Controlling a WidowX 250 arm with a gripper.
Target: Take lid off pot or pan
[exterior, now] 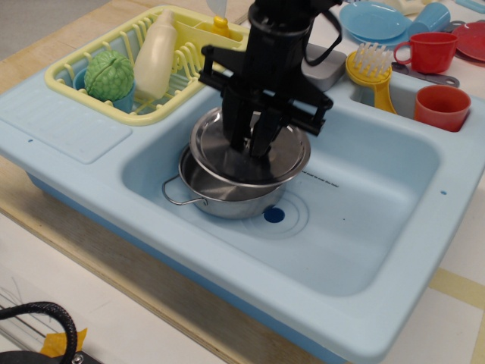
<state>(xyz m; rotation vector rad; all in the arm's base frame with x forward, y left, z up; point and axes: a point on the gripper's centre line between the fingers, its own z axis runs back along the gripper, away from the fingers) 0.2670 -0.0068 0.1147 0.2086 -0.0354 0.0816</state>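
No readable writing or labels. Pot (220, 196) upright, open, in sink (364, 227) basin near drain (274, 215), wire handle toward front-left. Lid (284, 155) raised above pot, slightly tilted, offset right. Gripper (254, 148) pinched on lid's centre, knob hidden.

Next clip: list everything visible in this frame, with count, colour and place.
lid: 1, shiny steel, held just above the pot, shifted right
pot: 1, shiny steel, in the sink basin by the drain
sink: 1, light blue, centre
dish rack: 1, yellow, upper left
green ball-like item: 1, in the rack
bottle: 1, cream, in the rack
brush: 1, yellow with white bristles, right of the arm
red cups: 2, upper right
blue plate: 1, top
grey tray: 1, behind the arm
end effector: 1, black, closed at the lid's centre; knob hidden
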